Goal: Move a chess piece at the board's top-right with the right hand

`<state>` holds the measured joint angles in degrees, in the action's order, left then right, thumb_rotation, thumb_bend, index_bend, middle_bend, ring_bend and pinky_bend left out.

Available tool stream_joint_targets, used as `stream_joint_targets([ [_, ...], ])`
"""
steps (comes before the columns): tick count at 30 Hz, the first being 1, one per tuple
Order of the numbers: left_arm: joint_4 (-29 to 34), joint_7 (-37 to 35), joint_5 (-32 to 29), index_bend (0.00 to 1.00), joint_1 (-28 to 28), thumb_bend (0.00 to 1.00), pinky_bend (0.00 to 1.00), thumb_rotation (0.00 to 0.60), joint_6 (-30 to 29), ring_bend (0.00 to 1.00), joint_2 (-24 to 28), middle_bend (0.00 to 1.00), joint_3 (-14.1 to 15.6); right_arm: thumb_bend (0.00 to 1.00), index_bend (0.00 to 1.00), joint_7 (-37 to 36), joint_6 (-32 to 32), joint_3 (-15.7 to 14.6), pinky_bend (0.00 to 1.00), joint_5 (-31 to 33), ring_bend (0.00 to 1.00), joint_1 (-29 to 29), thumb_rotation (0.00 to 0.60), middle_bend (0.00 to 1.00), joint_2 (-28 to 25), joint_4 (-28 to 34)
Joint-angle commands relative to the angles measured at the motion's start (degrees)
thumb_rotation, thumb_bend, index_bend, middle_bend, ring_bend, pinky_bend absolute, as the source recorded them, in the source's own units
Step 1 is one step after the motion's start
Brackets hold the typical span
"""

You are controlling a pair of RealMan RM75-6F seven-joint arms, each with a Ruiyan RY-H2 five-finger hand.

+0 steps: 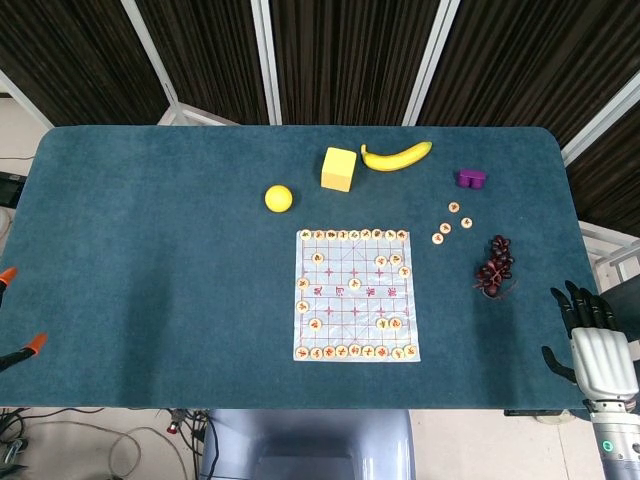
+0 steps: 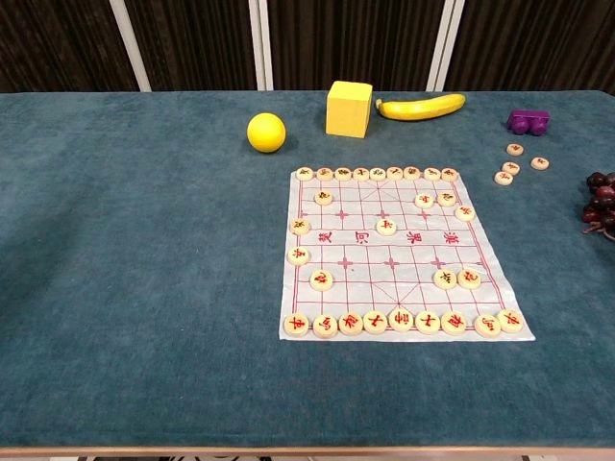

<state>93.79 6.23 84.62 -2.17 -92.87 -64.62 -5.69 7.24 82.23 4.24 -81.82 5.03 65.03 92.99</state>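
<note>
The paper chess board lies flat at the middle of the blue table, with round cream pieces along its far and near rows. Its top-right corner piece ends the far row, and three more pieces sit just below it. My right hand hovers off the table's right front corner, well away from the board. Its fingers are spread and point away from me, and it holds nothing. The chest view does not show it. My left hand appears only at the left edge of the head view.
Behind the board are a yellow ball, a yellow cube, a banana and a purple toy. Several loose pieces and dark grapes lie between the board and my right hand. My left hand's orange tips show at the left edge.
</note>
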Motion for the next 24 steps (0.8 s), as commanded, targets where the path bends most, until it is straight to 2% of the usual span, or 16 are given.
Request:
stream_joint_targets([
  [1,0.6,-0.3,0.4,0.13,0.4,0.03,0.06,0.6,-0.7,0.0,0.2,0.01,0.1,0.37,0.08,-0.6,-0.6,-0.3,0.09,-0.3,0.03,0.2,0.6,0.01,0.2,0.1],
  [5,0.7,0.0,-0.3,0.13,0.7,0.03,0.06,0.6,-1.1,0.0,0.3,0.01,-0.3,0.37,0.12,-1.3,-0.6,-0.4,0.07,-0.6,0.04,0.2,0.6,0.05,0.3,0.4],
  [6,2.7,3.1,1.1,0.13,1.5,0.03,0.06,0.6,-2.0,0.0,-1.4,0.01,1.2,0.37,0.13,-1.5,-0.6,-0.2,0.06,-0.6,0.05,0.4,0.6,0.06,0.5,0.5],
  [9,3.9,6.3,0.5,0.13,1.9,0.03,0.06,0.6,-2.7,0.0,-2.6,0.01,1.1,0.37,0.14,-1.9,-0.7,1.1,0.05,-0.5,0.06,1.4,0.6,0.07,1.3,0.2],
  [12,4.1,6.7,0.2,0.13,1.8,0.03,0.06,0.6,-2.5,0.0,-2.9,0.01,0.9,0.37,0.15,-0.5,-3.6,2.0,0.04,0.2,0.06,3.5,0.6,0.08,0.3,1.2],
  [18,4.4,7.6,0.5,0.13,1.9,0.03,0.06,0.6,-2.5,0.0,-3.1,0.01,1.0,0.37,0.17,4.9,-15.5,5.0,0.04,4.6,0.06,11.5,0.6,0.08,-3.7,5.9],
  [20,4.5,7.8,0.4,0.13,1.9,0.03,0.06,0.6,-2.4,0.0,-3.2,0.01,1.0,0.37,0.18,5.9,-19.8,6.2,0.04,7.7,0.06,14.1,0.6,0.08,-4.5,7.3],
  [24,4.6,8.4,0.4,0.13,1.9,0.03,0.06,0.6,-2.1,0.0,-3.4,0.01,1.1,0.37,0.22,10.0,-29.9,9.3,0.04,18.0,0.06,21.6,0.6,0.08,-4.5,8.1],
])
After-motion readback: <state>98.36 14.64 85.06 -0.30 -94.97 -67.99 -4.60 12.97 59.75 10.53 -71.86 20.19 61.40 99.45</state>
